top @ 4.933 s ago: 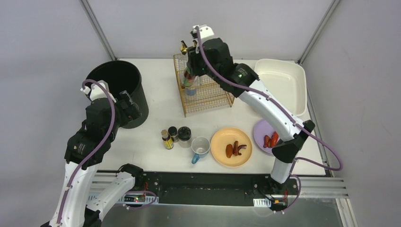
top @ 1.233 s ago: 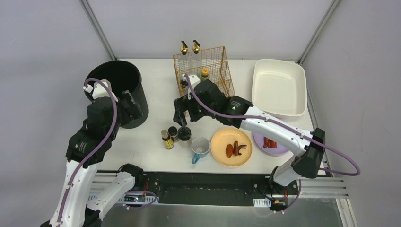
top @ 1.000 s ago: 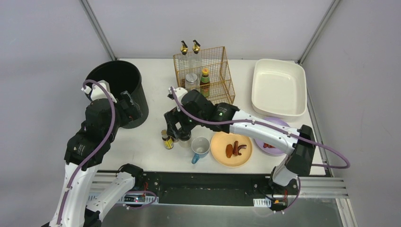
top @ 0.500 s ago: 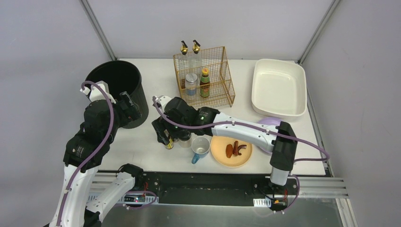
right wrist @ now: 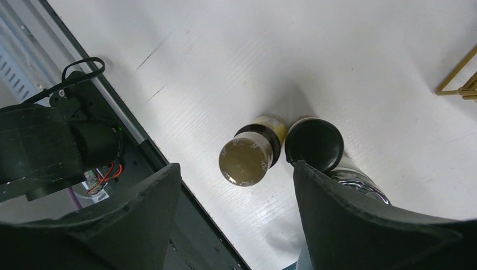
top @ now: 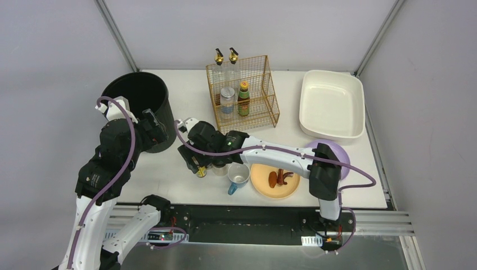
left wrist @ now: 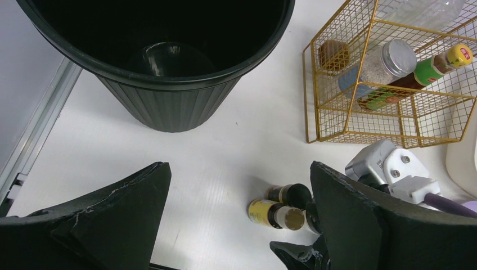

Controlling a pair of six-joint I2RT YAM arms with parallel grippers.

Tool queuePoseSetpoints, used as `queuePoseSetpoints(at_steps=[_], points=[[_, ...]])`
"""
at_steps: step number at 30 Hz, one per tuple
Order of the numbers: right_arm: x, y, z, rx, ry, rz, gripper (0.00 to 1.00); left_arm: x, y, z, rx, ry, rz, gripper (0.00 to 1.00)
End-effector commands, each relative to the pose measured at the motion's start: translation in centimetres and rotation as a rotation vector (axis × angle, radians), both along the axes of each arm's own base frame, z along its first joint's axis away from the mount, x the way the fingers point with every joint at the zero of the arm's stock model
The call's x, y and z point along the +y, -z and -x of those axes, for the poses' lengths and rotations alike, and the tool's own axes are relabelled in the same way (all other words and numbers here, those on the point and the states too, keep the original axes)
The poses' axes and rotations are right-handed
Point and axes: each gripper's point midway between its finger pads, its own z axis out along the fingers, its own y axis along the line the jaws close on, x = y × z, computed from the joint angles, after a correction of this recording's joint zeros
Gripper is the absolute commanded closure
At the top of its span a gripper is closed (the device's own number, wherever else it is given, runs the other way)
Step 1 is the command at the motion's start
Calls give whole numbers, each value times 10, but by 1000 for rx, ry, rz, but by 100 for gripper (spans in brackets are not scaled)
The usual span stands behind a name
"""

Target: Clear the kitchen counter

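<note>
The white kitchen counter (top: pixel 185 95) carries three small bottles near its front. My right gripper (top: pixel 194 161) hangs open right above them. In the right wrist view the gold-capped, yellow-labelled bottle (right wrist: pixel 246 159) stands upright between the spread fingers, with my right gripper (right wrist: pixel 236 166) centred over it. The black-capped bottle (right wrist: pixel 314 144) touches it at the right finger's tip. A third clear jar (right wrist: pixel 360 183) is mostly hidden behind that finger. My left gripper (top: pixel 151 127) is open and empty beside the black bin (top: pixel 135 104).
A gold wire rack (top: pixel 243 98) at the back holds a silver-lidded jar (top: pixel 227 98) and a green-labelled bottle (top: pixel 243 95). A cream tub (top: pixel 332 104) is back right. A mug (top: pixel 238 175), an orange plate (top: pixel 275 188) with food and a purple plate (top: pixel 337 149) lie right of the bottles.
My right arm left the rack, where two bottles now stand, and swung down and left over the small bottles. The left arm has not moved.
</note>
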Motion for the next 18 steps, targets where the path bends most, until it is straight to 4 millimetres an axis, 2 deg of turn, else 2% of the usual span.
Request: queuePoseSetpoints(at_steps=[1, 7, 18], points=[[11, -18, -9, -52, 21, -42, 25, 1, -4, -1, -22, 2, -2, 1], [13, -10, -9, -50, 26, -25, 33, 1, -3, -1, -19, 0, -6, 0], [18, -8, -3, -46, -6, -24, 63, 1, -2, -1, -18, 1, -6, 0]])
